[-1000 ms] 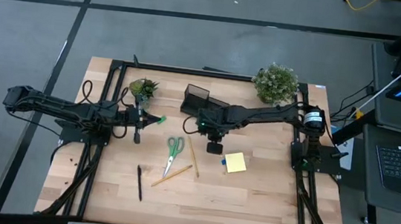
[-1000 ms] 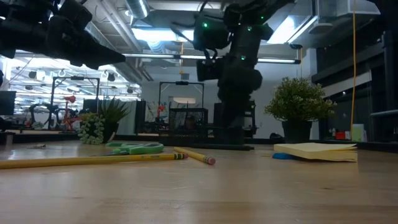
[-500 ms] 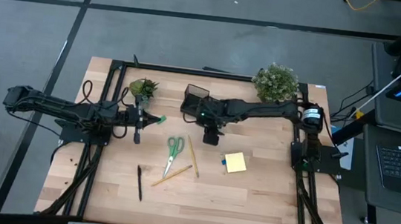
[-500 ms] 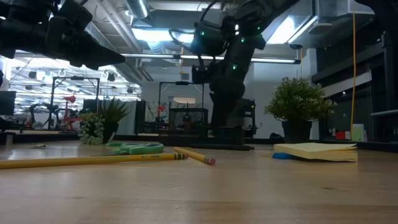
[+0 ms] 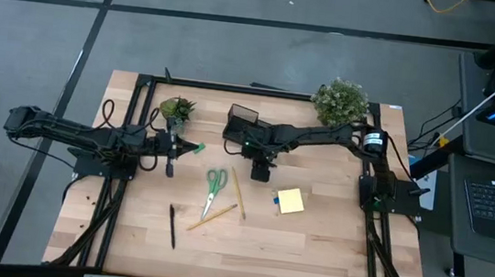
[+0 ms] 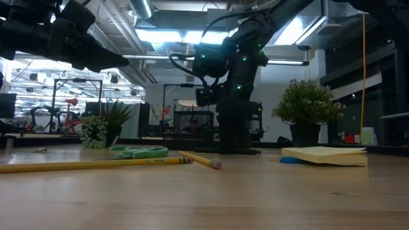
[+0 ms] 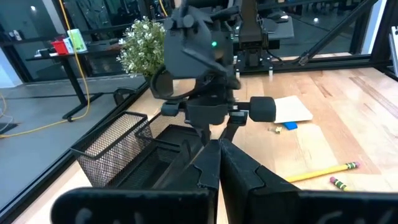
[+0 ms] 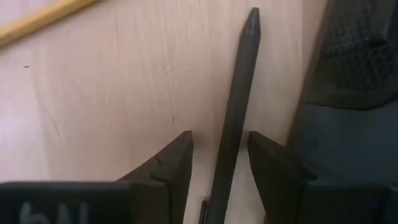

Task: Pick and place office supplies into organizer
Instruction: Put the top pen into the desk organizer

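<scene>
- The right end effector (image 8: 219, 171) is hanging low over the wooden table (image 5: 309, 256), its fingers (image 8: 166, 163) standing spread either side of a slim black pen (image 8: 235, 112) lying just beside the black mesh desk organizer (image 5: 242, 119), near the table's far edge.
- It is best closing squarely on the pen's middle, then lifting clear of the mesh wall.
- The left end effector (image 7: 214, 163) is waiting pinched shut and empty by the left edge.

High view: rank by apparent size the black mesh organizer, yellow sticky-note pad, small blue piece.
1. Black mesh organizer, partly hidden by the right arm
2. Square yellow sticky-note pad
3. Small blue piece, a speck beside the pad
</scene>
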Action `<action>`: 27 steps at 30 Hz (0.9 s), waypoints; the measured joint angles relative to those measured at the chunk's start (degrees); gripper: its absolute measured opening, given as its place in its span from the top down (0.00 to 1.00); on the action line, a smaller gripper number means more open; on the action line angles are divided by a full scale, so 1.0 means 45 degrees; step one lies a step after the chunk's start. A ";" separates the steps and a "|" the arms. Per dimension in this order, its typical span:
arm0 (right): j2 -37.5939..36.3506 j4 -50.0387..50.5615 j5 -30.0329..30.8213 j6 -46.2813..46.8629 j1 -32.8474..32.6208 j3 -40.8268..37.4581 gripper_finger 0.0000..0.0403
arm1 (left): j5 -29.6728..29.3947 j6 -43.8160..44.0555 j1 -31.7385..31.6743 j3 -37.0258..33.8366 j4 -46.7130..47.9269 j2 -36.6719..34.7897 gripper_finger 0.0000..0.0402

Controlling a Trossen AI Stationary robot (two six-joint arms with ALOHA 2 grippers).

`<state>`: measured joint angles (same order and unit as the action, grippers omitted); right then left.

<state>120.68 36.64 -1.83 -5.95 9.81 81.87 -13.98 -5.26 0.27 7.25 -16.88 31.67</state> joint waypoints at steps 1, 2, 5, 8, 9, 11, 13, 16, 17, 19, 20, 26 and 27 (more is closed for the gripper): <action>0.0067 0.0025 -0.0219 0.0136 0.0073 -0.0005 0.61 | 0.0000 0.0001 0.0000 0.0000 0.0000 -0.0001 0.99; 0.0119 0.0084 -0.0394 0.0237 0.0132 0.0000 0.61 | 0.0000 0.0013 0.0000 0.0000 0.0005 -0.0002 0.99; 0.0146 0.0324 -0.0548 0.0109 0.0254 0.0007 0.61 | 0.0000 0.0317 0.0000 0.0000 0.0078 -0.0002 0.99; 0.0155 0.0428 -0.0473 -0.0026 0.0317 0.0010 0.61 | 0.0000 0.0433 0.0000 0.0000 0.0180 0.0001 0.99; 0.0160 0.0450 -0.0416 -0.0026 0.0319 0.0010 0.61 | 0.0000 0.0392 0.0000 0.0000 0.0185 0.0000 0.99; 0.0168 0.0466 -0.0299 -0.0003 0.0318 0.0010 0.61 | 0.0000 0.0368 0.0000 0.0000 0.0194 -0.0002 0.99; 0.0170 0.0456 -0.0218 0.0350 0.0329 0.0005 0.61 | 0.0001 0.0369 0.0000 0.0000 0.0194 -0.0002 0.99; 0.0195 0.0539 -0.0261 0.0856 0.0352 0.0099 0.61 | 0.0010 0.0374 0.0000 0.0000 0.0199 -0.0002 0.99; 0.0199 0.0600 -0.0379 0.0817 0.0352 0.0151 0.61 | 0.0010 0.0374 0.0000 0.0000 0.0195 -0.0002 0.99; 0.0199 0.0736 -0.0802 0.0586 0.0372 0.0253 0.61 | 0.0012 0.0359 0.0000 0.0000 0.0192 0.0001 1.00; 0.0208 0.0803 -0.0974 0.0539 0.0381 0.0306 0.61 | 0.0015 0.0368 0.0000 0.0000 0.0180 0.0001 1.00; 0.0204 0.1061 -0.0845 0.0103 -0.0027 0.0330 0.61 | 0.0024 0.0975 0.0000 0.0000 0.0097 0.0001 0.99; 0.0204 0.1121 -0.0764 -0.0107 -0.0164 0.0330 0.61 | 0.0027 0.1005 0.0000 0.0000 0.0095 -0.0002 0.99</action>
<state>121.60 41.68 -5.27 -6.43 9.08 83.35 -13.85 -0.73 0.27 7.25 -16.46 31.66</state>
